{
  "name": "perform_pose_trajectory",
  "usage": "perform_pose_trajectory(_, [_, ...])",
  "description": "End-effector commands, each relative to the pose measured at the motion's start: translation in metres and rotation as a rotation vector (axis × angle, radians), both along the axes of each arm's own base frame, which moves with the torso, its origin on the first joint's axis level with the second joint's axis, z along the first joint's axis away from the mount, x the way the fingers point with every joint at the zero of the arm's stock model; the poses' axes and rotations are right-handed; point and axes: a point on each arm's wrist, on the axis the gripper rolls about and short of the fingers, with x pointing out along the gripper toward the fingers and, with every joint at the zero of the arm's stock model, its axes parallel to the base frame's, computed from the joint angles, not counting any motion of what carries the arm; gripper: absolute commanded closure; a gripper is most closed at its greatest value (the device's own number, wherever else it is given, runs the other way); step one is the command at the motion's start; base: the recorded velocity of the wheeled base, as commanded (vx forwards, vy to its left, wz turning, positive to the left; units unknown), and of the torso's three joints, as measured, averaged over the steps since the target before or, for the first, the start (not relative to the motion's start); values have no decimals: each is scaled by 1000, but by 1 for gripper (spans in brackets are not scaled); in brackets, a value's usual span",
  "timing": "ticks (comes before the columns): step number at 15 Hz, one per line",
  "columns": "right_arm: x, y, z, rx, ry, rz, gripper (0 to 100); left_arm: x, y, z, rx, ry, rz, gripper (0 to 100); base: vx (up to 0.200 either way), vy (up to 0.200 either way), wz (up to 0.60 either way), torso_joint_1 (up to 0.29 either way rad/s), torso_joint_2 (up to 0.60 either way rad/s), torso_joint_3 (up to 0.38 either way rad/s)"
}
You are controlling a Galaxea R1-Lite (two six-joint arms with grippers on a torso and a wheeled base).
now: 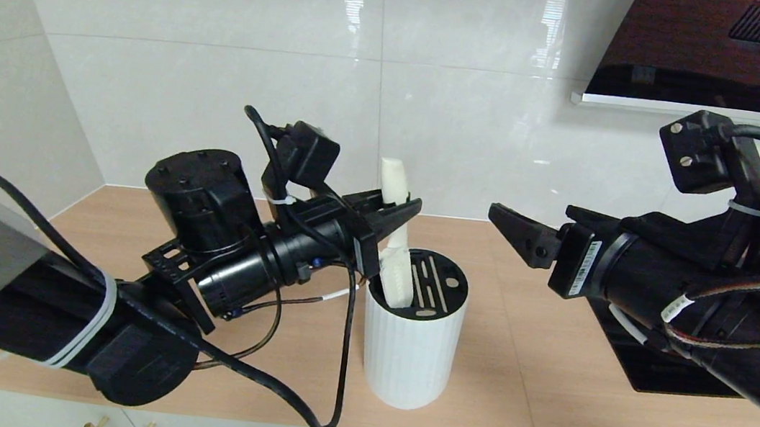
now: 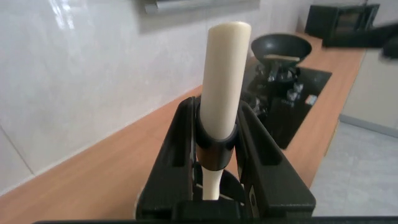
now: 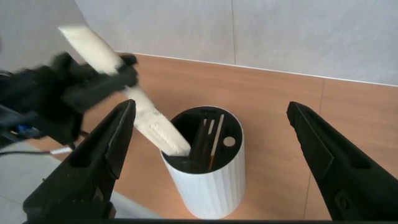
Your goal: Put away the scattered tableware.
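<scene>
I see the wooden countertop (image 1: 512, 375) carrying a white ribbed holder (image 1: 410, 348) with a black slotted top. My right gripper (image 1: 518, 236) hovers beside it, jaws spread. My left gripper (image 1: 389, 225) pinches the cream-handled knife (image 1: 395, 179), whose blade tilts into the holder's widest opening.

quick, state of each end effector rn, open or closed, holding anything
left end effector: closed on the knife, whose blade is in the holder
right end effector: open, holding nothing
</scene>
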Motion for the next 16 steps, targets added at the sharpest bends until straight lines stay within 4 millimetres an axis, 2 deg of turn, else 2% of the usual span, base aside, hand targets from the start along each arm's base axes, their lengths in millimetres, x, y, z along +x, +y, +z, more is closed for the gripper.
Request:
perform_pose_trajectory(1, [0,1,-1,-4,2,1,0,3,-5,-13,20,31,-7,100,0,0,0,0,0,0])
perform_pose_trajectory(9, [2,2,-4,-11,10,1,0,16,-15,-47,57,89,-11,100,0,0,0,0,0,0])
perform_pose_trajectory(15, [2,2,-4,-11,10,1,0,21,-24,-60,70,111,-24,100,0,0,0,0,0,0])
perform_pose_trajectory(16, [2,2,-4,-11,10,1,0,21,-25,-61,70,111,-25,0,0,0,0,0,0,0])
